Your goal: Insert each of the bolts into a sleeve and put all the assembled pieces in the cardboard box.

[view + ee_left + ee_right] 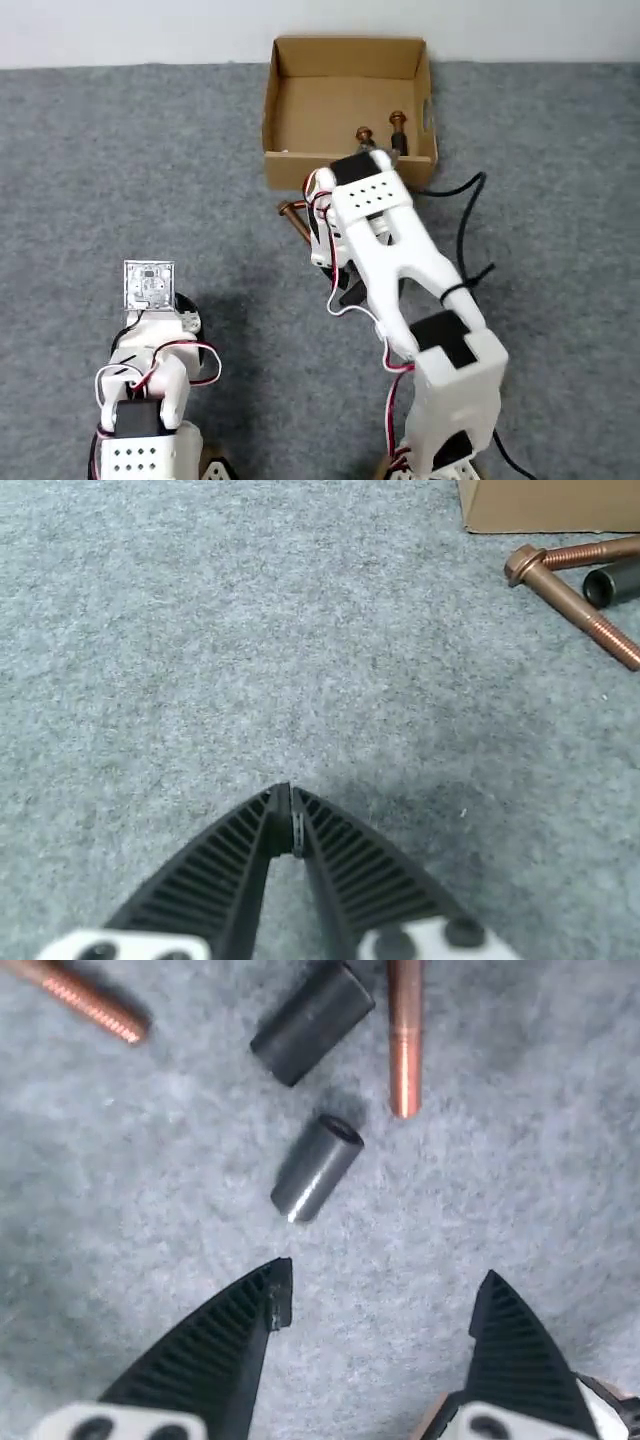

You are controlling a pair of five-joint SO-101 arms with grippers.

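The left gripper (290, 815) sat low over the carpet (120, 150), well apart from the parts, its fingers pressed together on nothing. Farther out, the right gripper (385, 1290) hung with its fingers spread wide and empty. Just ahead of it lay a sleeve (318, 1167) on its side, touching nothing. Beyond were a second sleeve (312, 1022), a bolt (405, 1035) just beside it, and another bolt (90, 1000) off to the other side. Past these stood the box (295, 170), with 2 pieces (397, 125) lying by its near wall.

The sleeves looked like smooth, stiff metal, small but dense. They would probably roll or squirt out of a loose pinch, so the best hold was across the middle of the barrel, leaving both ends free. The bolts were just as rigid. Their threads offered some bite, though a hold near the head would keep the tip free for insertion.

The nearest sleeve had bare carpet all round it. The box's near wall rose close behind the parts, so anything carried in had to be lifted over it. Open carpet lay toward the left arm.
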